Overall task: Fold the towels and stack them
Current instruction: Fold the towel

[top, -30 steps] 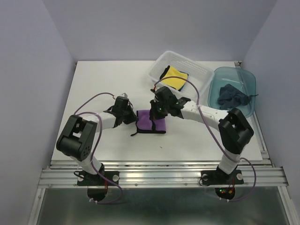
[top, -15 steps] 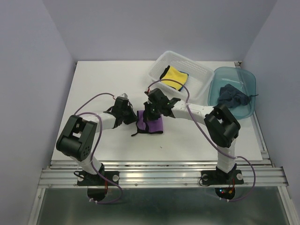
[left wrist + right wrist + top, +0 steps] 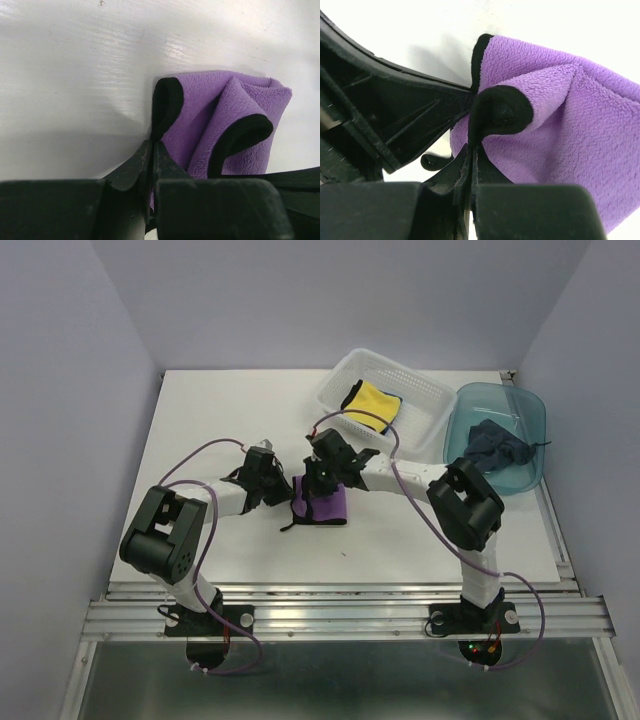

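Top view: the purple towel [image 3: 328, 506] lies mid-surface [image 3: 220, 420], with the left claw [image 3: 285, 492] at its 9 o'clock and the right claw [image 3: 318, 486] at 12.
Left wrist: the left claw pinches the purple towel's black-edged corner.
Right wrist: the right claw pinches a black-edged fold.

The top camera looks down from above and behind the arm bases, far enough back to take in the whole table [image 3: 200, 420], with the purple towel [image 3: 330, 506] near its middle. The left wrist camera sits low and very close at the towel's left edge. The right wrist camera is equally close at that same edge. All three views share the towel, and the right wrist view also catches the left gripper [image 3: 472, 91] beside it.
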Controlling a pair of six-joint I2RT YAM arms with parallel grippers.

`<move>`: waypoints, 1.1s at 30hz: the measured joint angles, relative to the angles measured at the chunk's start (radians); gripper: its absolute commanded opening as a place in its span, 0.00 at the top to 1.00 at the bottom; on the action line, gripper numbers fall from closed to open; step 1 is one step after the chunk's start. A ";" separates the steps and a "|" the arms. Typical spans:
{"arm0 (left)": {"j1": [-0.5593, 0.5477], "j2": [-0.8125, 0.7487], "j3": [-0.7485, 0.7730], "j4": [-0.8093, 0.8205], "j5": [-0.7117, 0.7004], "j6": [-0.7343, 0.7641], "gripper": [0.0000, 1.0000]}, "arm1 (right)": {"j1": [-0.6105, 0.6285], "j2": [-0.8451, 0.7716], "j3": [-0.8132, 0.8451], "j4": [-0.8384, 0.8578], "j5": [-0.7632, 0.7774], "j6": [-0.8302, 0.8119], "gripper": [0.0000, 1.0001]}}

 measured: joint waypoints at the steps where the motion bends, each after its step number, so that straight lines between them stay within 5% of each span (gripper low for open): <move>1: 0.000 0.000 0.000 0.000 0.000 0.000 1.00 | 0.000 0.005 0.002 0.000 0.000 0.000 0.99; 5: 0.000 0.000 0.000 0.000 0.004 0.003 1.00 | 0.004 0.019 0.003 0.000 0.000 0.007 0.94; 10: 0.000 0.000 0.000 -0.001 0.005 0.005 0.92 | 0.005 0.027 0.003 0.000 0.000 0.015 0.71; 19: 0.000 -0.042 0.000 -0.052 -0.012 0.018 0.74 | 0.005 0.021 0.005 0.000 -0.026 0.009 0.47; 26: 0.001 -0.106 0.000 -0.092 -0.040 0.023 0.63 | 0.005 -0.090 -0.007 0.013 -0.058 -0.008 0.40; 29: 0.000 -0.140 -0.001 -0.109 -0.049 0.025 0.49 | 0.005 -0.171 -0.035 0.035 -0.058 -0.012 0.34; 30: 0.000 -0.148 -0.001 -0.113 -0.052 0.027 0.45 | 0.005 -0.200 -0.045 0.036 -0.054 -0.013 0.30; 31: 0.000 -0.164 -0.004 -0.116 -0.057 0.031 0.38 | 0.005 -0.225 -0.055 0.037 -0.044 -0.013 0.00; 33: 0.000 -0.190 -0.006 -0.126 -0.058 0.041 0.29 | 0.005 -0.262 -0.071 0.032 -0.019 -0.011 0.00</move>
